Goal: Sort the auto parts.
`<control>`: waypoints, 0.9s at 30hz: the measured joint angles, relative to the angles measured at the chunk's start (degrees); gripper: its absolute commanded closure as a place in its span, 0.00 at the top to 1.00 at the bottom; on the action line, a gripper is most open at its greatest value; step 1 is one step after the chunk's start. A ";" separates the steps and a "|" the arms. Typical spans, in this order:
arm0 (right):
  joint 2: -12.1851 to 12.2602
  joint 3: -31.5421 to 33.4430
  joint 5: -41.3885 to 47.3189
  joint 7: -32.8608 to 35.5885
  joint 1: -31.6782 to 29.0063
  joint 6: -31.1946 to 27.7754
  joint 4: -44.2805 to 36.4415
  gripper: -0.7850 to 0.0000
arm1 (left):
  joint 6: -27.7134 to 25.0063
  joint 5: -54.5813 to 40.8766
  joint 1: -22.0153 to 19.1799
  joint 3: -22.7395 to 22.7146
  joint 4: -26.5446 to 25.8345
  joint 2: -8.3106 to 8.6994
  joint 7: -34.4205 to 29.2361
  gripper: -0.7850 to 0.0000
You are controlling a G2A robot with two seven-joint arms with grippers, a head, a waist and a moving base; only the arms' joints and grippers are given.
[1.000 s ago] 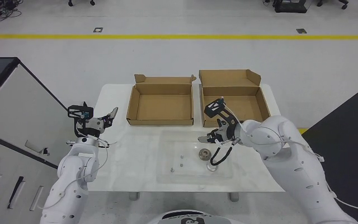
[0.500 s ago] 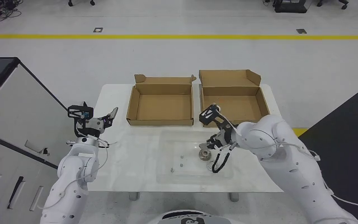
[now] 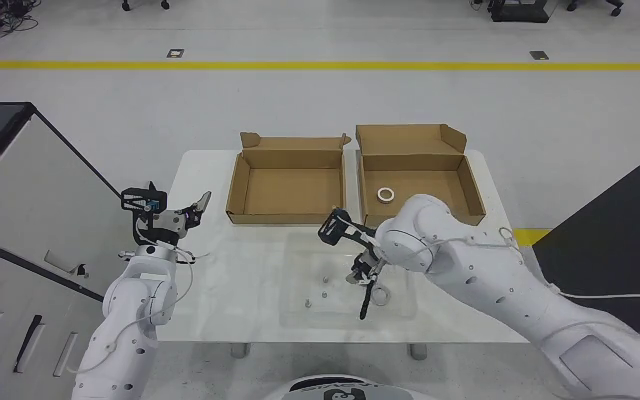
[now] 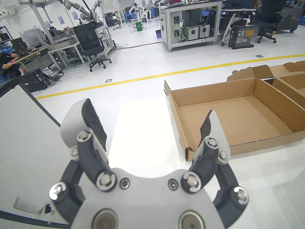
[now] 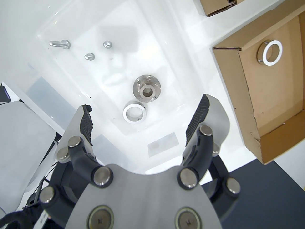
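Right gripper (image 5: 145, 105) wide open, apparently empty

The left gripper (image 4: 147, 110) is held out at the side, pointed forward, fingers spread wide. The right gripper (image 5: 145, 103) is pointed downward, arm bent inward, fingers likewise parted.
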 measured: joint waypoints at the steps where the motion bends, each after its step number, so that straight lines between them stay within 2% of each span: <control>1: 0.05 -1.32 1.13 0.00 1.32 0.57 0.53 1.00 | 0.00 0.00 0.00 0.00 0.00 0.00 0.00 1.00; 4: 0.18 -5.42 4.59 0.00 5.25 2.33 2.36 0.98 | 0.00 0.00 0.00 0.00 0.00 0.00 0.00 1.00; 8: 0.26 -9.76 8.06 0.00 9.29 3.93 3.99 0.87 | 0.00 0.00 0.00 0.00 0.00 0.00 0.00 1.00; 10: 0.27 -11.66 9.37 0.00 10.85 4.61 4.63 0.76 | 0.00 0.00 0.00 0.00 0.00 0.00 0.00 1.00; 12: 0.23 -13.41 10.13 0.00 12.07 5.27 5.27 0.73 | 0.00 0.00 0.00 0.00 0.00 0.00 0.00 1.00; 15: 0.11 -15.45 10.85 0.00 13.32 6.08 6.18 0.61 | 0.00 0.00 0.00 0.00 0.00 0.00 0.00 1.00; 19: -0.20 -17.38 11.42 0.00 14.01 6.31 7.79 0.57 | 0.00 0.00 0.00 0.00 0.00 0.00 0.00 1.00; 23: -0.87 -18.55 11.17 0.00 14.01 6.36 10.02 0.60 | 0.00 0.00 0.00 0.00 0.00 0.00 0.00 1.00; 27: -1.89 -19.55 10.35 0.00 14.03 6.49 12.16 0.57 | 0.00 0.00 0.00 0.00 0.00 0.00 0.00 1.00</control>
